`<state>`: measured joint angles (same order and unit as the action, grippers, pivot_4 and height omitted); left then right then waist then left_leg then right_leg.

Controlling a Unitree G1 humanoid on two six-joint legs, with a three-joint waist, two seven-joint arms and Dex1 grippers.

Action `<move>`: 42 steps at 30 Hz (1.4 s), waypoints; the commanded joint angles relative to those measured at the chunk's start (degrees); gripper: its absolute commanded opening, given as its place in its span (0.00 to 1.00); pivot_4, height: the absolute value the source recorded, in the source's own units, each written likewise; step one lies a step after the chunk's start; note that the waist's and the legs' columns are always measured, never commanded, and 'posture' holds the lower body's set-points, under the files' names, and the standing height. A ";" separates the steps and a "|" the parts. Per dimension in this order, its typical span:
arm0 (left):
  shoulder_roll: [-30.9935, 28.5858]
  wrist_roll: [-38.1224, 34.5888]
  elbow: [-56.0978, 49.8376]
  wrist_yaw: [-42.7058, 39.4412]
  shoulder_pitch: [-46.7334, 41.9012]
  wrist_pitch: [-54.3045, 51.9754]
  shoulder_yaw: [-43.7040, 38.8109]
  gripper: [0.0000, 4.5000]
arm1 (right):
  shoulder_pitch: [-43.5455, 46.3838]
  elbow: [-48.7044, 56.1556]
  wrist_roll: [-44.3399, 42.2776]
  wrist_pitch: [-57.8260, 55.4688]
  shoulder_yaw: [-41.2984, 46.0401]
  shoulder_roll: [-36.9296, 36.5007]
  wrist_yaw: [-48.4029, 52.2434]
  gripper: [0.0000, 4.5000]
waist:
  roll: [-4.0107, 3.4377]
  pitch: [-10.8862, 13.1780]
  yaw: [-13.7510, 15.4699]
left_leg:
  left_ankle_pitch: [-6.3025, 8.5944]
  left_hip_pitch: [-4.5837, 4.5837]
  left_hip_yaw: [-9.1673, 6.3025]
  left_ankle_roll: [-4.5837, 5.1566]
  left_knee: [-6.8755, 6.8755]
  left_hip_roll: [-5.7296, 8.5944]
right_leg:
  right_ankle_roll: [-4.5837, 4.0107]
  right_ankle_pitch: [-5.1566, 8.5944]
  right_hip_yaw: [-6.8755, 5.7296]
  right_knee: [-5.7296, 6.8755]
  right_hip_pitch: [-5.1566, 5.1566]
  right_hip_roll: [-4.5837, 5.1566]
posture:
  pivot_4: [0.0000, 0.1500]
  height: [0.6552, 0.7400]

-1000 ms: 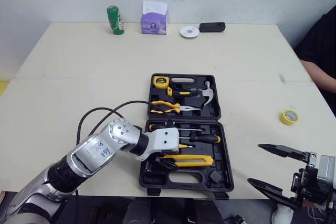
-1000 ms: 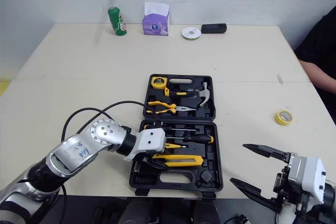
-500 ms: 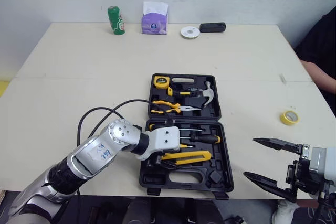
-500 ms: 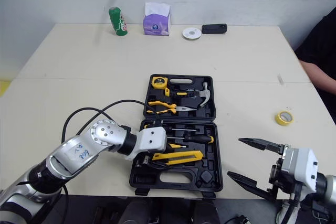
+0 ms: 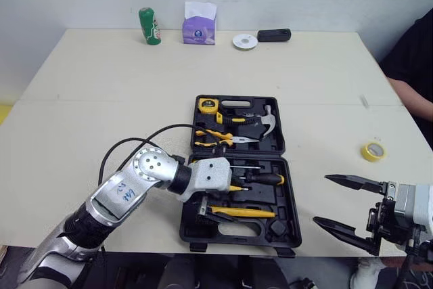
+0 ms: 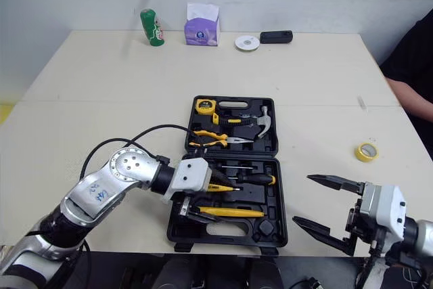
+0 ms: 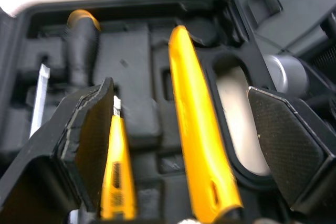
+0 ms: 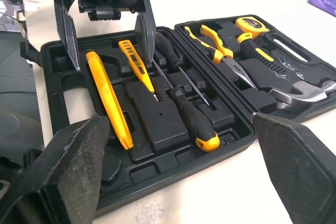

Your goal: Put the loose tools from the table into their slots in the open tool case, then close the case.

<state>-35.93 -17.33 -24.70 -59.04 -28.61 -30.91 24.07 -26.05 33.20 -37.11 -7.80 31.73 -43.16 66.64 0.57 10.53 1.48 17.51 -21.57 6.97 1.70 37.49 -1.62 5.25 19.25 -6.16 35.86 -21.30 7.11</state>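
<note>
Left gripper (image 8: 111,62) spread wide over the near half of the open tool case (image 5: 291,233). Yellow utility knife (image 7: 199,145) lies in that half, between the fingers and apart from both. Right gripper (image 5: 321,199) wide open, empty, right of the case.

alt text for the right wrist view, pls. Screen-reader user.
Open tool case seen between the right gripper's open fingers, holding a long yellow tool, screwdrivers, pliers, a tape measure and a hammer. The left gripper hangs open over one end of the long yellow tool.
</note>
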 commanded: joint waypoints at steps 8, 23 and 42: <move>2.98 -4.32 3.21 -8.89 4.58 13.73 -2.51 0.45 | -3.40 1.40 -1.15 -0.54 2.42 -0.24 0.15 1.00 | 0.00 0.00 -0.03 | 0.01 0.00 0.00 0.03 0.07 0.00 | 0.01 0.00 -0.01 0.03 0.03 0.01 | 1.00 1.00; 2.65 5.61 5.23 -11.01 3.75 18.38 3.33 0.01 | -7.37 3.80 -1.80 -0.63 2.65 0.70 -0.27 1.00 | -0.01 -0.01 0.01 | 0.05 0.03 -0.02 0.08 0.09 0.00 | 0.01 -0.01 -0.02 0.02 0.07 0.06 | 1.00 1.00; 3.77 10.16 10.30 -8.96 3.66 21.68 3.20 0.01 | -8.34 3.65 -1.18 0.95 1.72 2.07 0.07 1.00 | -0.02 -0.01 -0.02 | 0.07 0.04 -0.02 0.11 0.10 0.00 | 0.02 -0.01 -0.04 0.03 0.09 0.08 | 1.00 1.00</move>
<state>-32.30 -8.00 -14.98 -68.42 -24.67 -9.31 27.59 -34.02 35.58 -37.71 -7.92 32.27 -41.69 66.40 0.55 10.51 1.46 17.58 -21.52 6.95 1.81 37.59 -1.62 5.27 19.25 -6.20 35.89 -21.21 7.19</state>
